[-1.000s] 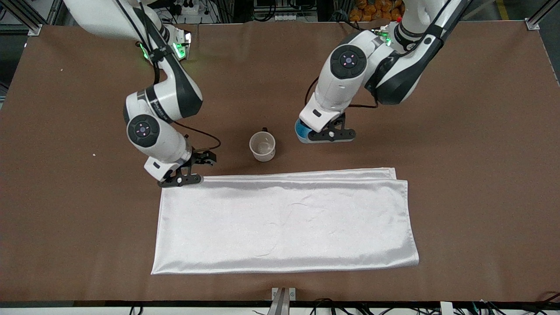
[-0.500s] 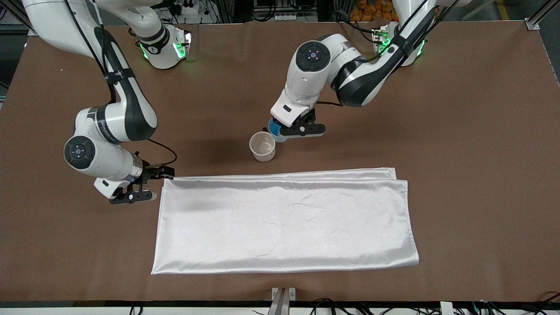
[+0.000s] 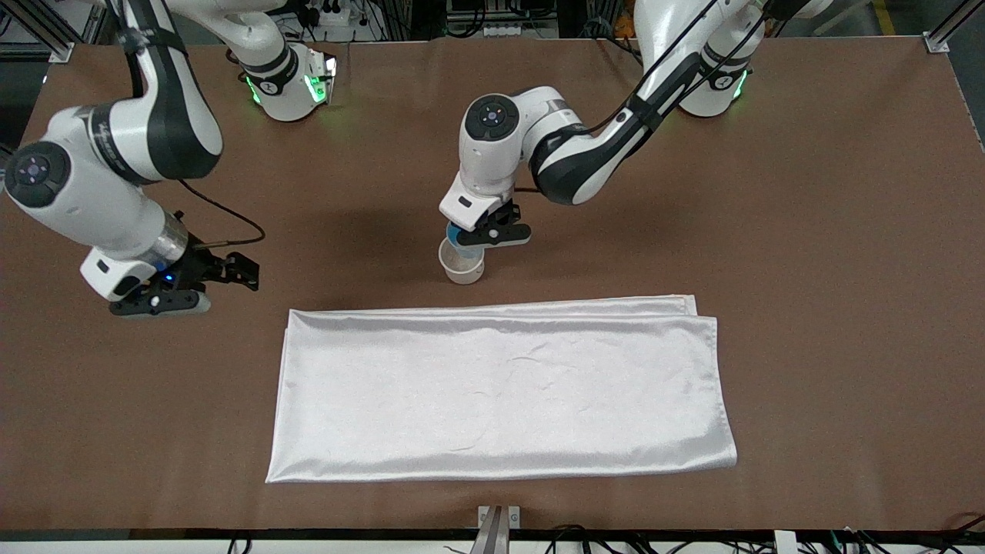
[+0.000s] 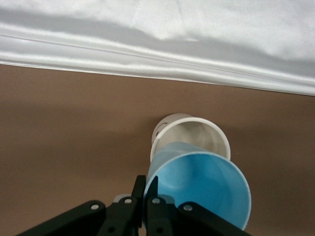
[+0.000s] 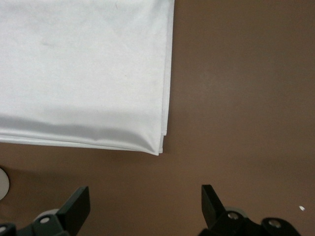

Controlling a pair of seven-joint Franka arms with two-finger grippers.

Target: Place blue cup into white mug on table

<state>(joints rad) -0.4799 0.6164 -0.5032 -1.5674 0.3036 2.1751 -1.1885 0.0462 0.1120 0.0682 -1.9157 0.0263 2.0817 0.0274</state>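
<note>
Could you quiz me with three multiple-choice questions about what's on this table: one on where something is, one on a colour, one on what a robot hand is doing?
1. The white mug stands:
A) on the cloth
B) on the table, farther from the front camera than the white cloth
C) in a robot hand

2. The held cup's colour?
A) red
B) green
C) blue

3. The right gripper:
A) open, holding nothing
B) gripping the cloth
C) gripping the mug

B: bare brown surrounds the mug.
C: the blue cup in the left gripper, over the mug.
A: fingers apart over bare table.

folded white cloth (image 3: 500, 392) lying flat, smooth.
</note>
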